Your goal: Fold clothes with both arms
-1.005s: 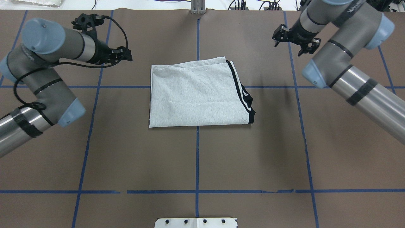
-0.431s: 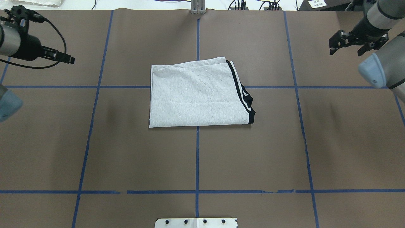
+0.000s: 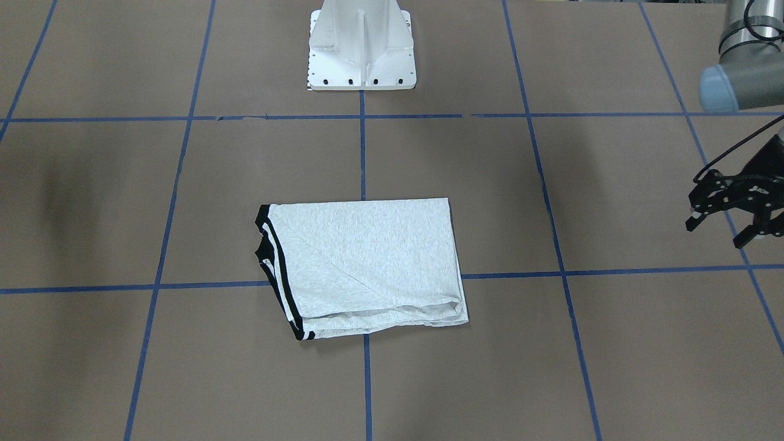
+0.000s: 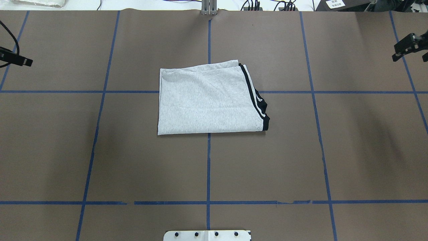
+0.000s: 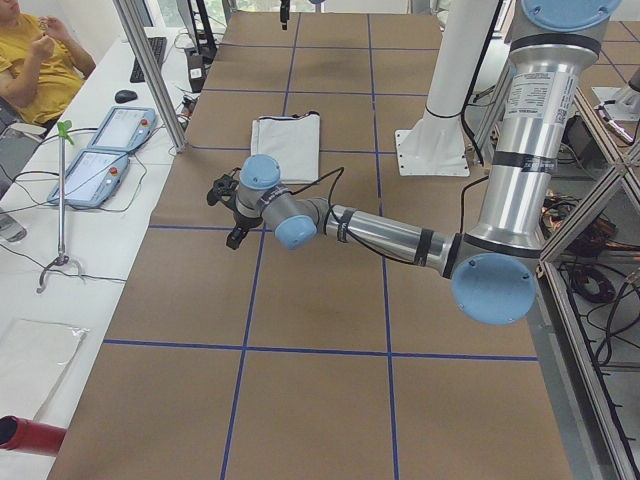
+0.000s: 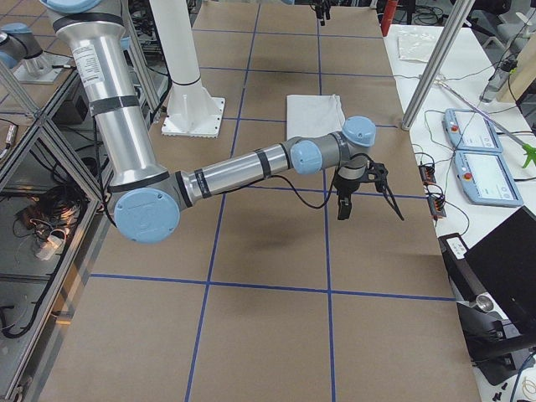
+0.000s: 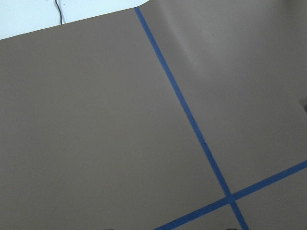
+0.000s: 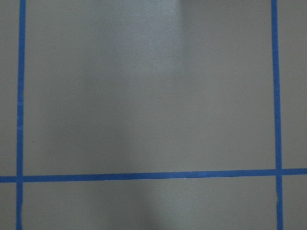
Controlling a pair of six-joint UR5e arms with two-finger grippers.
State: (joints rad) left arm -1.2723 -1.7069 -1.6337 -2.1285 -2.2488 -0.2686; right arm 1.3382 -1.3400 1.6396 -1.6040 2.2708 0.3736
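The grey T-shirt lies folded into a rectangle at the table's middle, with black stripes along its right edge. Its print is hidden. It also shows in the front view and small in both side views. My left gripper is open and empty, far off by the table's left side; only a fingertip shows in the overhead view. My right gripper is open and empty at the overhead view's right edge, and also shows in the right side view. Both wrist views show only bare table.
The white base pedestal stands on the near side of the table. Brown paper with blue tape lines covers the table. Two teach pendants and a metal post stand along the far edge, where a person sits.
Both arms have swung outward, away from the shirt, to the table's left and right sides. The grippers stay open. The shirt has not moved.
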